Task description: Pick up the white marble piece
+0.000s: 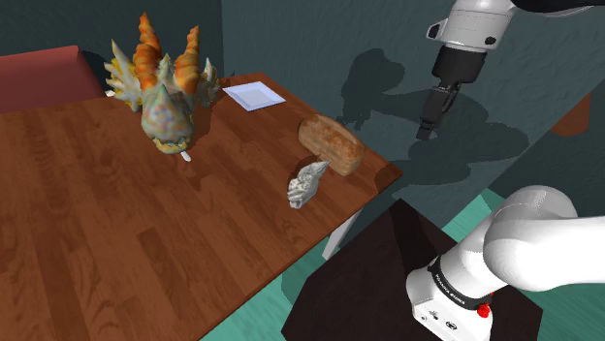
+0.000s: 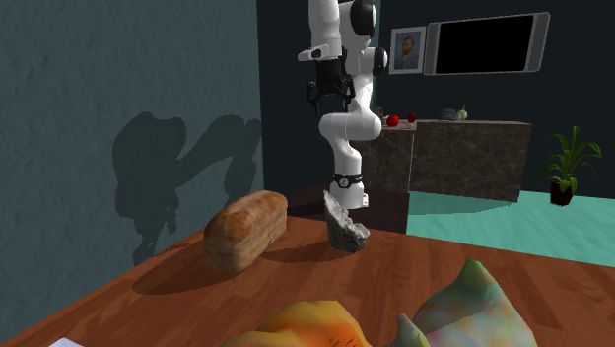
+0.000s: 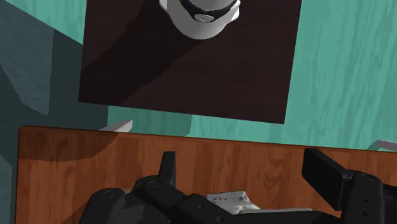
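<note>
Shoulder view: the marble piece (image 1: 307, 184) is a small, jagged chunk, pale grey-white with darker mottling and rough broken faces. It stands on the wooden table (image 1: 116, 242) near the edge closest to the stand (image 1: 373, 276), just beside a brown bread loaf (image 1: 332, 143). From the second exterior view the marble piece (image 2: 344, 225) is upright, narrowing towards its top, with a small gap between it and the loaf (image 2: 246, 229). Farther along the table are a colourful horned figurine (image 1: 165, 92) and a white square plate (image 1: 254, 95).

The black gripper (image 1: 429, 124) hangs high, off past the table corner and well apart from the marble piece. In the wrist view its fingers (image 3: 167, 167) stand spread with nothing between them; the pale marble piece (image 3: 229, 200) peeks out behind the gripper's body, untouched, with the teal floor (image 3: 343, 76) beyond the table edge.
</note>
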`<action>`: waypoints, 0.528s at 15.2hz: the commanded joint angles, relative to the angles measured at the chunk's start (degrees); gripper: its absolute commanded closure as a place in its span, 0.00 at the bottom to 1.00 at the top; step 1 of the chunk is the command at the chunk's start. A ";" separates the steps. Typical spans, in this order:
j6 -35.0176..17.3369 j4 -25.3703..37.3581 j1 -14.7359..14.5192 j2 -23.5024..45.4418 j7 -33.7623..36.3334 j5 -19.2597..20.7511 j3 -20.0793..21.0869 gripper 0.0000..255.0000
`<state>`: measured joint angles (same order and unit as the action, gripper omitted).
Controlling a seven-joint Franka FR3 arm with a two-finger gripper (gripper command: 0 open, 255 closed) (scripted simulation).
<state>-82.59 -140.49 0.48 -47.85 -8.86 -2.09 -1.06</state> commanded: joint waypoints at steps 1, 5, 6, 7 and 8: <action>0.00 0.00 0.00 0.00 0.00 0.00 0.00 0.00; -6.67 0.26 -2.33 8.55 -5.30 1.06 -0.35 0.00; -8.25 0.51 -2.89 10.78 -6.58 1.28 -0.38 0.00; -9.79 0.84 -3.43 13.03 -7.84 1.49 -0.38 0.00; -11.29 1.24 -3.95 15.31 -9.09 1.67 -0.35 0.00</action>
<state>-92.42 -139.48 -3.12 -34.57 -16.16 -0.95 -1.05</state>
